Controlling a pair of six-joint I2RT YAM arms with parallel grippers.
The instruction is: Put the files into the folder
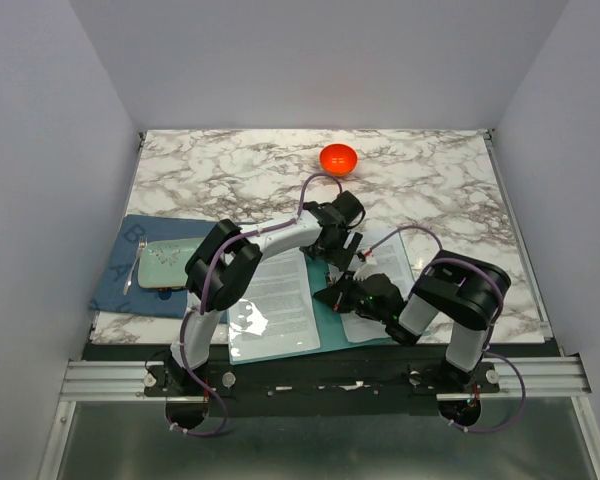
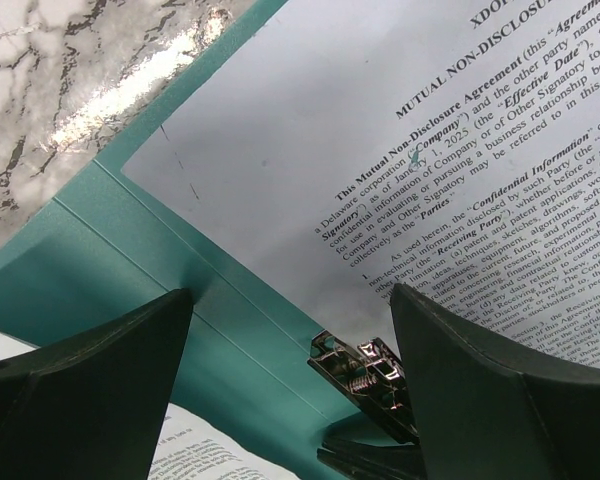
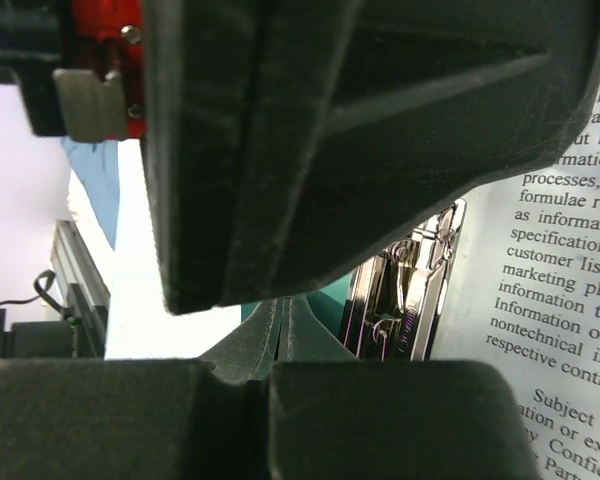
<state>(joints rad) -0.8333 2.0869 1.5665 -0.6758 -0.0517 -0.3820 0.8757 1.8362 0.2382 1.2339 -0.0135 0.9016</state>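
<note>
The teal folder [image 1: 325, 308] lies open along the near edge of the marble worktop [image 1: 430, 170], with the files [image 1: 280, 285] spread on both halves. The right hand [image 1: 332, 297], closed tight, sits low just beside the metal clip [image 3: 410, 290] at the spine. The left hand [image 2: 290, 300] hovers above that clip, spread wide and gripping nothing. Beyond, bare marble runs to an orange bowl [image 1: 338, 158] near the far edge. A blue mat [image 1: 130, 285] lines the left edge.

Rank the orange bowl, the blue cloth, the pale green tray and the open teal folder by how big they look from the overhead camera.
1. teal folder, lying open
2. blue cloth, partly covered
3. pale green tray
4. orange bowl, clearly smallest, though it is also farthest from the camera
</note>
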